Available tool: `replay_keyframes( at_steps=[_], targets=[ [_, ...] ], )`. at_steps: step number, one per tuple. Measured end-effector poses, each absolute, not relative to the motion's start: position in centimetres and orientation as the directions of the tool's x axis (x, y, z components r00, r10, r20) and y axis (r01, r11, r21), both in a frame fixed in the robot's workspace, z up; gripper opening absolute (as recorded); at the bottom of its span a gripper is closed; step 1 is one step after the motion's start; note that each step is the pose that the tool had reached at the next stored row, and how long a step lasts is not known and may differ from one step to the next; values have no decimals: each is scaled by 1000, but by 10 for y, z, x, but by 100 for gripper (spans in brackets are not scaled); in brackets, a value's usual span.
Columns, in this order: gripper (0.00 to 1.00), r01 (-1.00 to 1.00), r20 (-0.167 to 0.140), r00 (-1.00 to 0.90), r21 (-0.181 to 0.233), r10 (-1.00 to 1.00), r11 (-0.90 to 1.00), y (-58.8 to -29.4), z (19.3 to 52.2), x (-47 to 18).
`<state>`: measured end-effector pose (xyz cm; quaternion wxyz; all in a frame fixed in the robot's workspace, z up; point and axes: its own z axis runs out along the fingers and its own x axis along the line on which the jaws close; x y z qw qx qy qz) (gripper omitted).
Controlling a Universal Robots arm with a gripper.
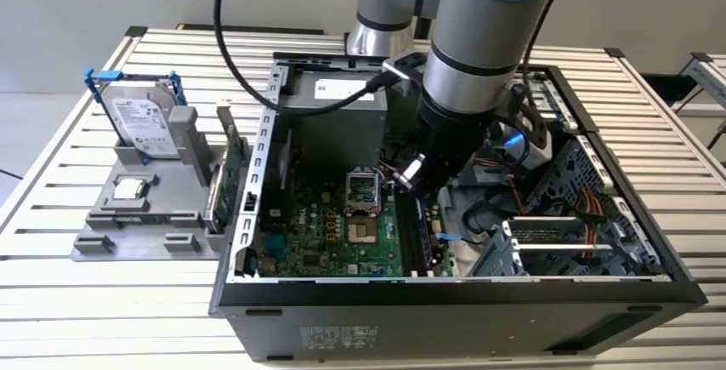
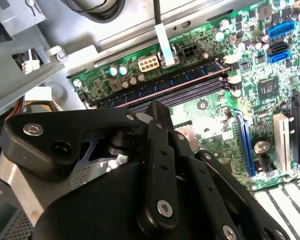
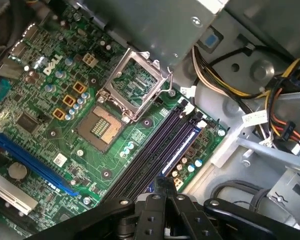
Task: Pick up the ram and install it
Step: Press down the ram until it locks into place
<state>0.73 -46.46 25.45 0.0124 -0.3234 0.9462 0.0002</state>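
The ram [image 1: 416,227] stands on edge along the memory slots [image 3: 155,150] of the motherboard [image 1: 329,234], inside the open computer case [image 1: 454,302]. In the exterior view it reads as a long dark strip starting directly below the gripper [image 1: 406,185] and running toward the case's near wall. In the first wrist view a narrow purple-toned strip [image 3: 177,150] leads straight into the fingertips; this is probably the top edge of the ram, though from this angle it is hard to separate from the slot beneath it.

The gripper [image 3: 161,186] is clenched: its two black fingers meet at a narrow tip, apparently clamped on the end of the ram. In the second wrist view the gripper [image 2: 155,107] tip sits just above the slot rows.

The arm [image 1: 488,47] comes down steeply from above into the case and leans slightly toward the exterior view's left. Its wrist is beside the grey power supply box and clear of the drive cage [image 1: 567,242] on the exterior view's right.

On the slatted table [image 1: 68,302] outside the case, a grey parts holder [image 1: 136,225] carries the hard drive [image 1: 148,128] and an upright green expansion card [image 1: 231,179], both well apart from the gripper
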Motion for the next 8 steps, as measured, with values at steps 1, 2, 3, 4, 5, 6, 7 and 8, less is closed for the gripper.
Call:
replay_keyframes(
  at_steps=[1, 2, 3, 4, 5, 6, 7, 8],
  targets=[
    [0, -621, -24, -784, -8, -621, 784, -464, 255, 7],
    [0, -629, -24, -777, -8, -629, 777, -464, 255, 7],
    [0, -638, -24, -769, -8, -638, 770, -464, 255, 7],
    [0, -648, -24, -762, -8, -648, 762, -464, 255, 7],
    [0, -657, -24, -753, -8, -657, 754, -464, 255, 7],
    [0, -666, -24, -745, -8, -666, 746, -464, 254, 7],
    [0, -676, -24, -737, -8, -676, 737, -464, 254, 7],
    [0, -685, -24, -728, -8, -685, 728, -464, 254, 7]
  ],
)
